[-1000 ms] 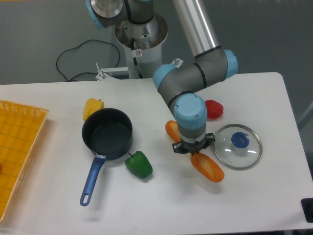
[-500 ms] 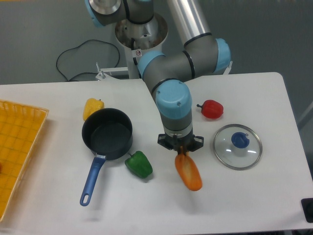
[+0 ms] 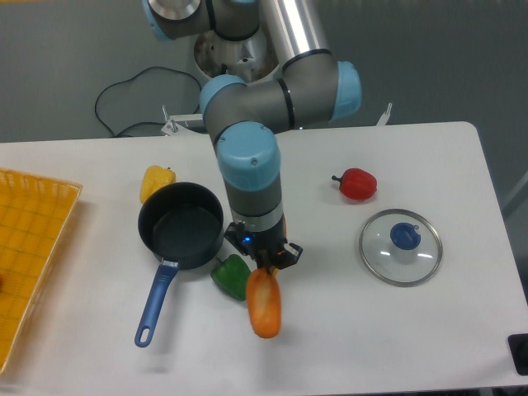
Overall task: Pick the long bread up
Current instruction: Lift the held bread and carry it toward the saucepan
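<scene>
The hand (image 3: 262,262) is clamped on the upper end of the long bread (image 3: 264,304), which hangs from it nearly upright, its lower end pointing down toward the tabletop (image 3: 396,330) and, as far as this view shows, clear of it. Compared with a second ago the change is marked: the arm has swung across from beside the glass lid (image 3: 400,247) to a position just to the right of the black pan (image 3: 181,224), carrying the bread with it. The bread then lay at a slant near the lid with only its lower end showing; it now dangles lengthwise with only one end gripped. The green pepper (image 3: 231,275) sits just beside the hanging bread and is partly covered by the hand from this angle; whether they touch cannot be told. The red pepper (image 3: 356,184), the yellow pepper (image 3: 157,180), the lid and the pan show no displacement across the interval. The orange tray (image 3: 29,256) at the left edge is likewise unchanged. Judgement: the pick-up itself appears accomplished, since the bread is off its former spot and travels with the arm. The grip is at the end rather than the middle, so the glossy piece could swing or slip during further motion; that is the chief risk.
</scene>
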You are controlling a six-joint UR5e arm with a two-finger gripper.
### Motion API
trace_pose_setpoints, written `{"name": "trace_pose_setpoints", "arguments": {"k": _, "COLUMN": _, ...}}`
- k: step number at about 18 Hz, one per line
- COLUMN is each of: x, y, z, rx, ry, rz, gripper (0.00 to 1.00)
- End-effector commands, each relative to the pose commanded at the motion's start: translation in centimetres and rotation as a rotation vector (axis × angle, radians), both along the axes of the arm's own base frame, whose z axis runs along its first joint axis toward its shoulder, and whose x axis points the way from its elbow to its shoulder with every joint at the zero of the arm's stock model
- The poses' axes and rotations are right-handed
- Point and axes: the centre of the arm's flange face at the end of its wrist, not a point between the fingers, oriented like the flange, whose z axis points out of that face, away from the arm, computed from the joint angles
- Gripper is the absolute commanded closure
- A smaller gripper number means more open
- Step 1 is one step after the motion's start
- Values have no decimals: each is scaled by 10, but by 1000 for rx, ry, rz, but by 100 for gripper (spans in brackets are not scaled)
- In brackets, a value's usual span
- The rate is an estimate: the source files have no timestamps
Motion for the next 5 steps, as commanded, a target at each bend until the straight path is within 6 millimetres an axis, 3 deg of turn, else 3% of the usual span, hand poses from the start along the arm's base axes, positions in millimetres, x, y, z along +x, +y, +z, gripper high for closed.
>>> {"name": "trace_pose_setpoints", "arguments": {"k": 5, "x": 2, "y": -1, "z": -3, "rx": -5, "ry": -6, "rz": 1, "gripper": 94}}
